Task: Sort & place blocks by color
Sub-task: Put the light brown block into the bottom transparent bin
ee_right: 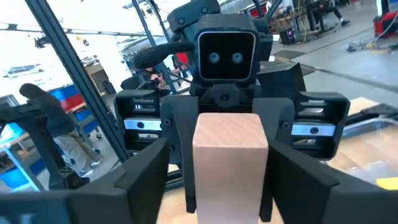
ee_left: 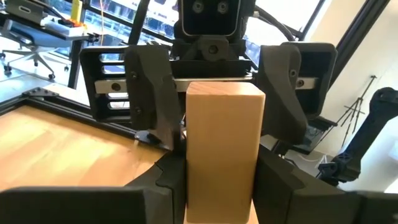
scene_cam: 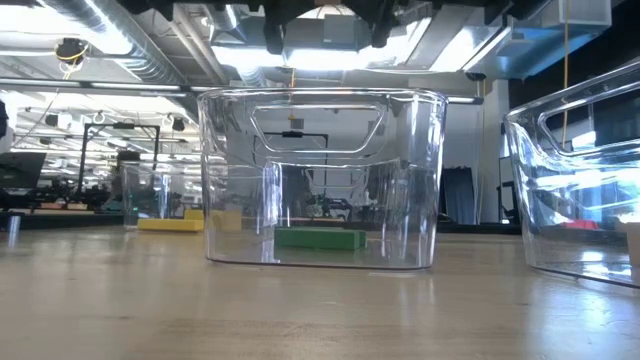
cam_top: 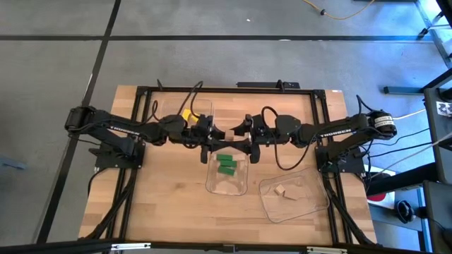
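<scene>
Blocks are mid-sort on the wooden table as the two arms meet face to face above its centre, a pale tan wooden block caught between them. From the left, the left gripper holds that block upright between its dark fingers, the wrist view showing wood pressed against both inner faces. A yellow block lies inside a clear tray just behind that arm, with yellow pieces also visible low on the table in the level view. At centre, green blocks rest in a second clear tray directly below the meeting point. The right gripper brackets the same block from the opposite side, its fingers spread around the wood; whether they are already pressing on it cannot be told. Farther right, two tan blocks sit in a third clear tray, apparently the destination for this piece. The risk, judged from this handover, is timing: if the left fingers let go before the right ones have a firm hold, the block would likely drop into the green tray beneath, landing among the wrong colour. A skewed pinch could also twist it loose. White lettering on both forearms appears to read "TROSSEN"; no other writing is legible.
</scene>
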Available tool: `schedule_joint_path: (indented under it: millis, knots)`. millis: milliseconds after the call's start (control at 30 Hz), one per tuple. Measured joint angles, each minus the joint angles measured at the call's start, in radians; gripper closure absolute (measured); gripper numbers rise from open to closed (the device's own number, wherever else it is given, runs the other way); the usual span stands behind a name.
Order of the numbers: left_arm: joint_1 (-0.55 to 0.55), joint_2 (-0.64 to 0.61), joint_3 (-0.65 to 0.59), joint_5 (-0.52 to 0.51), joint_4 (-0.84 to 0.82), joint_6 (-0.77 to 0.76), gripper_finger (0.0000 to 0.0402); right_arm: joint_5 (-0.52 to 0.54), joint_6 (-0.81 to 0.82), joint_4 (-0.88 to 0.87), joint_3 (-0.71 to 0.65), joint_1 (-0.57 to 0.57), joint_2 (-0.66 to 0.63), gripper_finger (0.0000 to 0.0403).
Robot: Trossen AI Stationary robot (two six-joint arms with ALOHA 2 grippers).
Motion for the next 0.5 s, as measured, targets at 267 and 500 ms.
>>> schedule_joint_path:
  millis: [267, 500]
  knots:
    - [0.0, 0.0, 0.0, -0.007, 0.0, 0.001, 0.0283, 0.018, -0.008, 0.0, 0.0, -0.001, 0.0, 0.0269]
    - [0.0, 0.0, 0.0, -0.005, -0.005, 0.006, 0.0227, 0.005, -0.004, -0.001, 0.0, -0.001, 0.0, 0.027]
